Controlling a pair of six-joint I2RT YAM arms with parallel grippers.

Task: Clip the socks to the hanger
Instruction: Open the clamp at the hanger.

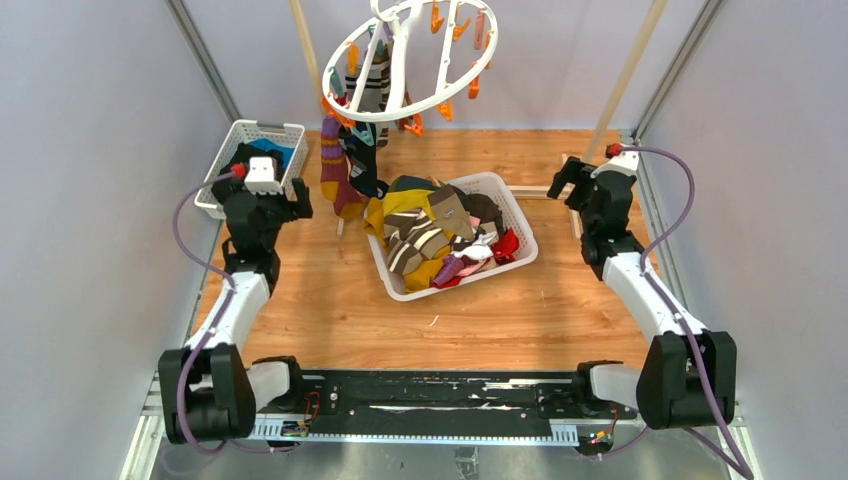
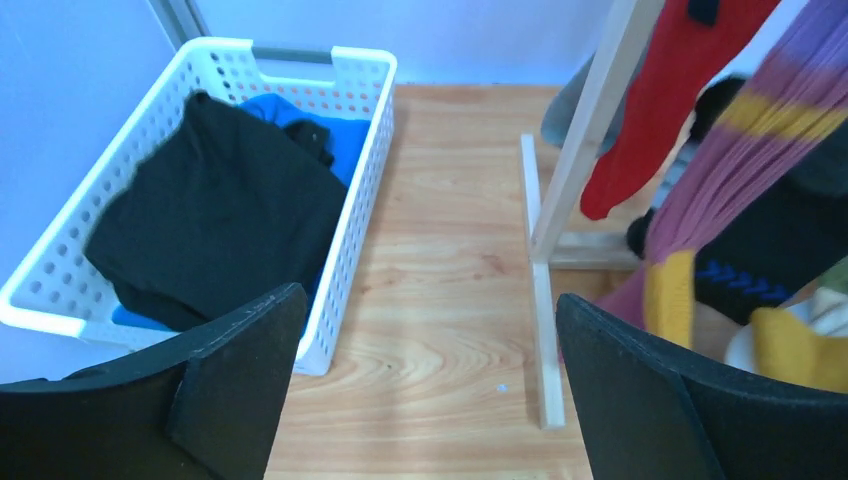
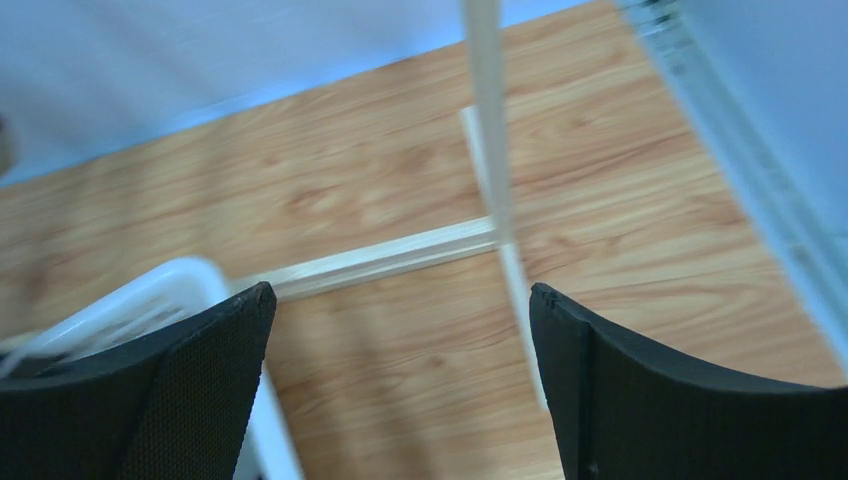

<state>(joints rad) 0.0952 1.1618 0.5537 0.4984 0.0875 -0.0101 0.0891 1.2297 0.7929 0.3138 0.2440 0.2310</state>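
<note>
Showing the interval between clippings: your left gripper (image 2: 428,300) and right gripper (image 3: 402,292) both hover with jaws spread and nothing between them, each well apart from the work. The socks (image 1: 440,235) lie heaped in the central white basket (image 1: 465,277) on the table (image 1: 330,310). A few hanging socks (image 1: 350,165) are already on the near-left side of the hanger (image 1: 432,103), which is suspended above the table's far edge. The free orange clips (image 1: 474,85) dangle on its right side. The step in hand appears to be fetching the next sock. You would need to bring one gripper down into the heap, pinch a single sock near its cuff, and lift it clear of its neighbours. The other gripper should stand ready at a free clip.
</note>
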